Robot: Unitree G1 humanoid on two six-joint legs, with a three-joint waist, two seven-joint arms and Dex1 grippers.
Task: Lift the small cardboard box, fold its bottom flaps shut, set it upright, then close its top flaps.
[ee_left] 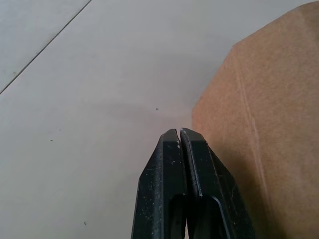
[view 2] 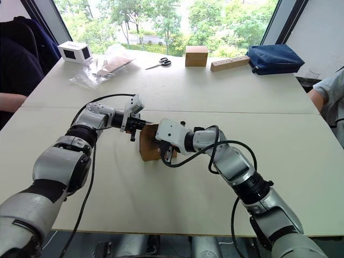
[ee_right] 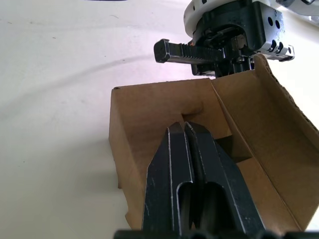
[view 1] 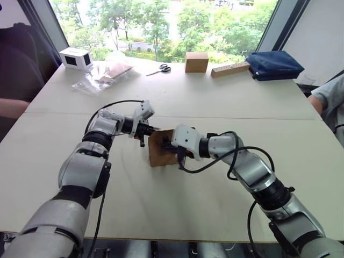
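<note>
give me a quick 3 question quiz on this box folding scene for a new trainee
1. True or false: the left gripper has its fingers pressed together beside the small cardboard box.
2. Where do the tips of the right gripper point?
A. into the box's open end
B. at the scissors
C. at the blue bag
3. Fill in: at the table's far edge, the scissors lie between the clear plastic bag and the tidy ______ cube.

Key: 1 true; 2 A; 3 cardboard
</note>
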